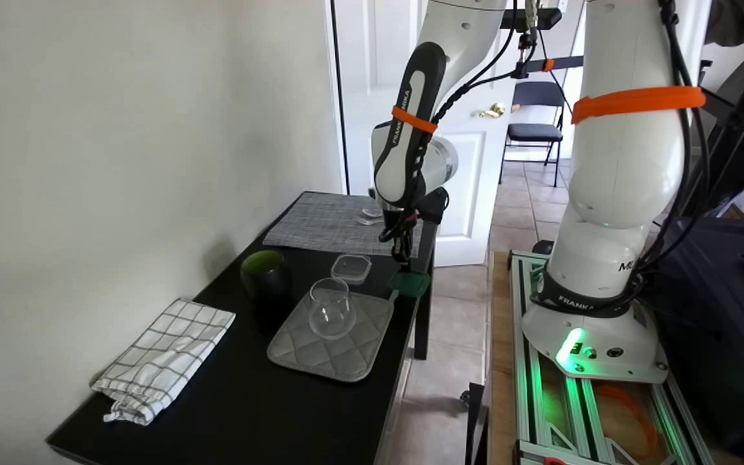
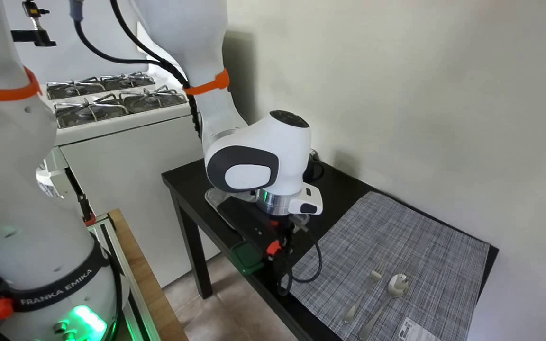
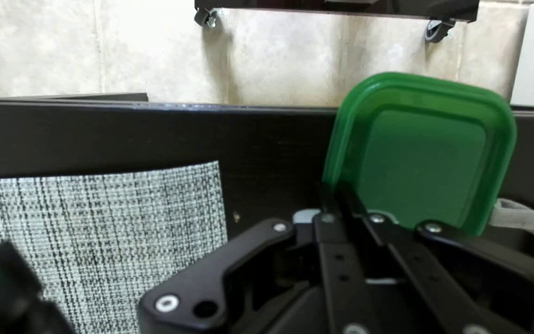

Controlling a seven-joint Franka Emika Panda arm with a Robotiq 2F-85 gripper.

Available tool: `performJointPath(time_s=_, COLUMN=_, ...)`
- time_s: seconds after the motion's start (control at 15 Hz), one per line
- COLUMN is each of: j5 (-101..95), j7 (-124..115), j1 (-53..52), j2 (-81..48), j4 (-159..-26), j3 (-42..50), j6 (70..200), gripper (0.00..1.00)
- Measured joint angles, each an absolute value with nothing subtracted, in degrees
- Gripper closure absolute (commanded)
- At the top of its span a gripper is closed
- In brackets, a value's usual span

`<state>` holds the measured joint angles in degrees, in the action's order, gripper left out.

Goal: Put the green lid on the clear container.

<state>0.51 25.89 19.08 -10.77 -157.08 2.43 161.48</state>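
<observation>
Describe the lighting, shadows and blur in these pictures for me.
In both exterior views, the green status light glares; in an exterior view, a soft shadow marks the wall near the dark cup; in the wrist view, shadows streak pale floor tiles below two casters, a dark object at lower left is out of focus, and the green lid shows no strong glare.

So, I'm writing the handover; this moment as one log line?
gripper: pinching green lid; lid: overhanging table; square clear container: uncovered; lid placement: pending
</observation>
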Motion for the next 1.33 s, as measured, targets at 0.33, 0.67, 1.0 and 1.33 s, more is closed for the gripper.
performJointPath(time_s=0.33, j5=-7.9, j7=21.9, j1=15.1, j2=-10.2, j4=-157.1, j3=6.8, j6=158.5, gripper=0.99)
performJointPath(time_s=0.67, j5=-10.9, j7=18.7, j1=13.1, j2=-10.1, j4=-157.1, j3=9.1, j6=158.3, gripper=0.99)
performJointPath(time_s=1.0, j5=-9.4, j7=19.0, j1=13.2, j2=-9.3, j4=-157.0, j3=8.9, j6=158.3, gripper=0.99)
performJointPath(time_s=1.33, j5=-5.2, j7=21.5, j1=13.2, j2=-6.5, j4=-157.0, j3=8.4, j6=158.3, gripper=0.99)
